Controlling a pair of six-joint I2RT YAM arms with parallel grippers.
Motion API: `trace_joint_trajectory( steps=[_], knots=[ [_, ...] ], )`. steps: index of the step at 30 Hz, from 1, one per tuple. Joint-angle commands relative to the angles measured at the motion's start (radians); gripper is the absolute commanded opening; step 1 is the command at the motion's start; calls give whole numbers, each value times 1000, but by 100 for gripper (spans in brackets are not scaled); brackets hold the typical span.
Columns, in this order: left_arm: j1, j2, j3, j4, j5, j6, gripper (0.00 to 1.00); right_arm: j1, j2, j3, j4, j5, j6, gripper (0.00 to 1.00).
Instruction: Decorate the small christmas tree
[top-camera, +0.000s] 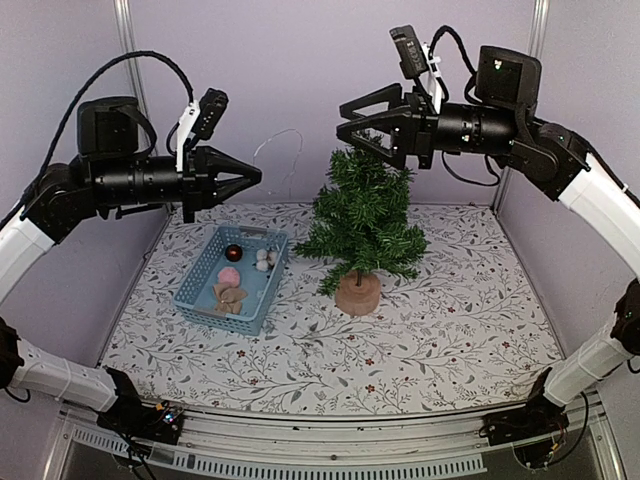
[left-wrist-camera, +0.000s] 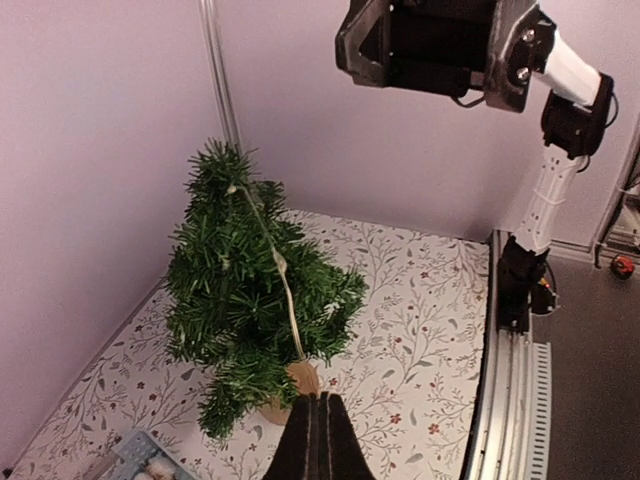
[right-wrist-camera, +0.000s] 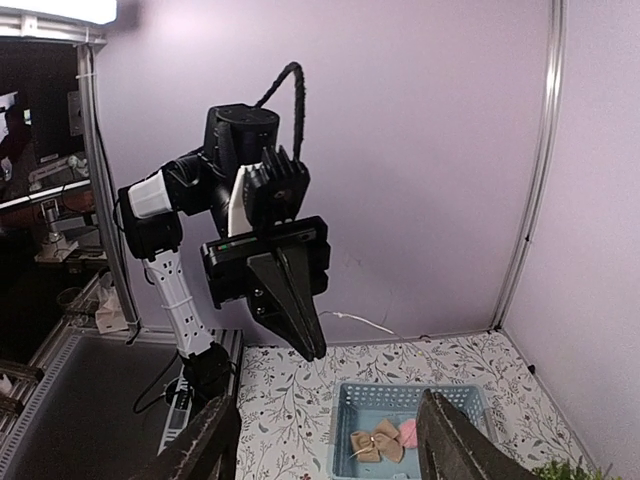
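Dark-green small christmas tree (top-camera: 362, 225) stands upright on its wooden base at mid-counter (top-camera: 450, 320), with a thin wire (left-wrist-camera: 279, 262) in the air at the left tool's tip. Just left, a blue basket (top-camera: 192, 285) holds a dark red ball (top-camera: 233, 252), a pink ball (top-camera: 229, 276), a white piece (top-camera: 265, 260) and a burlap bow (top-camera: 231, 297). Left tool (top-camera: 255, 177) is closed; whether it pinches the wire is unclear. Right tool (top-camera: 342, 115) is empty, jaws apart, above the treetop.

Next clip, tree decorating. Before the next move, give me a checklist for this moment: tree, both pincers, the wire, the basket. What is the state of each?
1. Small christmas tree upright on its wooden base: ok.
2. Left pincer shut: ok.
3. Light wire pinched by the left pincer: cannot tell. It hangs in the air at the pincer's tip, off the tree.
4. Right pincer open, empty, above the treetop without touching: ok.
5. Blue basket holds red ball, pink ball and bow: ok.
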Motion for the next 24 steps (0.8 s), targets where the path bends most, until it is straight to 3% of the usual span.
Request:
trace_joint_trajectory(
  steps=[1,5,10,17,24],
  knots=[
    [-20,-22,-33,3,149,-45,0,143,54,134,-182,180,-128,62],
    [-24,-12,-34,-26,223,-41,0,251,135,241,-305,302,-189,58],
    [-32,-4,-51,-28,326,-70,0,346,148,251,-352,432,-240,55],
    [-48,26,-45,-63,431,-73,0,411,161,256,-406,576,-313,52],
    [-51,67,-25,-119,485,-80,0,413,164,271,-429,626,-359,49]
  ],
)
